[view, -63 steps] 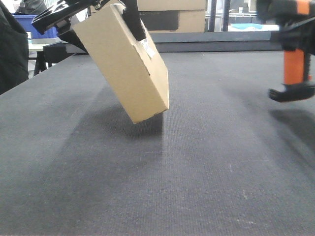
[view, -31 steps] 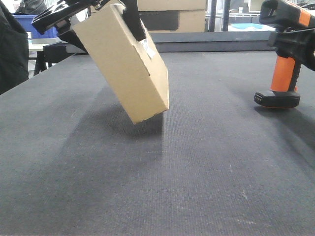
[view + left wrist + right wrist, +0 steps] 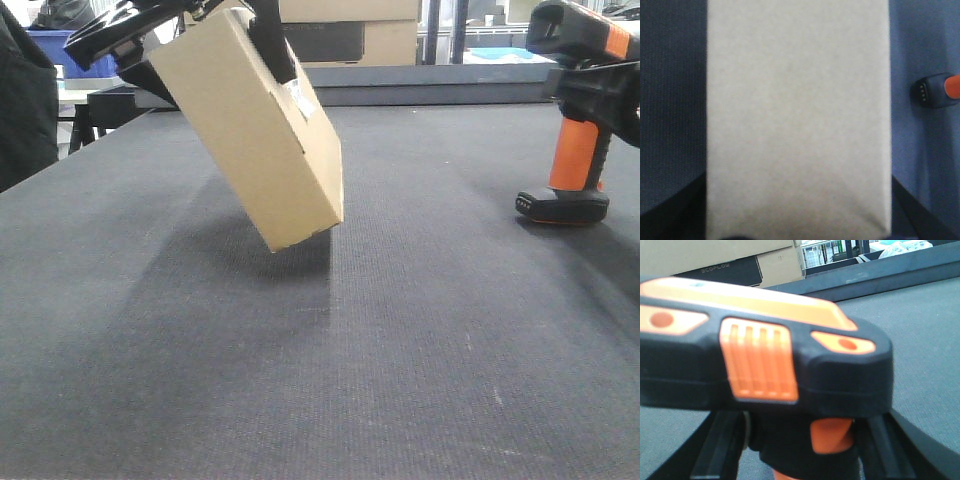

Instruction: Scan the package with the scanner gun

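Front view: the left tool (image 3: 205, 45) is clamped on the package (image 3: 255, 130), which hangs tilted, low corner just over the counter (image 3: 400, 350), exactly as a second ago. The right tool (image 3: 605, 85) grips the scanner gun (image 3: 578, 150), which has come in from the right edge and lower, now sharp, well apart from the package. Left wrist view: the package (image 3: 797, 120) fills the frame between dark fingers (image 3: 670, 215), with the gun's base (image 3: 935, 91) peeking in at right. Right wrist view: the gun's head (image 3: 760, 360) looms close, fingers (image 3: 720, 445) closed around its grip.
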Motion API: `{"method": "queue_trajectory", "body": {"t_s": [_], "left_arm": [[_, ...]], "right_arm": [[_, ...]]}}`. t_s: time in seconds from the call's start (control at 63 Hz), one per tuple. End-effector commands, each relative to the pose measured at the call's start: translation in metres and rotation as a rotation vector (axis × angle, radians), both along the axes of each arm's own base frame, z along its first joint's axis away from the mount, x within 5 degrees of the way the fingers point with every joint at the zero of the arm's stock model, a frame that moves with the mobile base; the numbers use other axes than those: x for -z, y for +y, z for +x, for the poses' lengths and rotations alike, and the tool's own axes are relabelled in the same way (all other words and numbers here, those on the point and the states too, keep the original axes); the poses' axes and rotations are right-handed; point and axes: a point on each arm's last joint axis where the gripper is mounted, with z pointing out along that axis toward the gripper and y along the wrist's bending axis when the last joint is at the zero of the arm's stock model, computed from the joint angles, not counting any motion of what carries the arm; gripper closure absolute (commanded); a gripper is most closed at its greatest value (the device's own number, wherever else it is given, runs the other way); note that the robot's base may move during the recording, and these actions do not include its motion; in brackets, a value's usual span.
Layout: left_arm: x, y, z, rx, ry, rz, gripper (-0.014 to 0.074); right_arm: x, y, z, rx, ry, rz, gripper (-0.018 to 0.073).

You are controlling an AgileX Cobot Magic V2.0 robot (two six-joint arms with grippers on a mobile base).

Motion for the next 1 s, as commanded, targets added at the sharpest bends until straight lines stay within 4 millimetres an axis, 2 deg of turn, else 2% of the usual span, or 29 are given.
{"method": "queue_trajectory", "body": {"t_s": [0.0, 0.143, 0.461, 0.746, 0.842, 0.985], "left_arm": [[-0.004, -0.002, -0.001, 0.0, -0.012, -0.016, 0.0707], [-0.004, -0.002, -0.001, 0.0, -0.012, -0.016, 0.0707], [-0.003, -0.001, -0.002, 0.003, 0.002, -0.01, 0.0707], [-0.006, 0.005, 0.0, -0.002, -0.019, 0.025, 0.0707], [-0.016, 0.016, 0.001, -0.016, -0.041, 0.05, 0.0707], [-0.034, 0.042, 0.003, -0.053, -0.087, 0.148, 0.0707]], "right_arm": [[-0.006, -0.001, 0.001, 0.006, -0.037, 0.004, 0.0396], [-0.004, 0.0, 0.001, -0.002, -0.022, 0.001, 0.0232], [-0.01, 0.003, -0.005, -0.041, 0.076, -0.006, -0.0004], [-0.016, 0.009, -0.012, -0.108, 0.12, -0.053, -0.0001], [-0.017, 0.009, -0.022, -0.113, 0.121, -0.056, -0.0001], [-0.009, 0.009, -0.048, -0.114, 0.164, -0.054, -0.0001]]}}
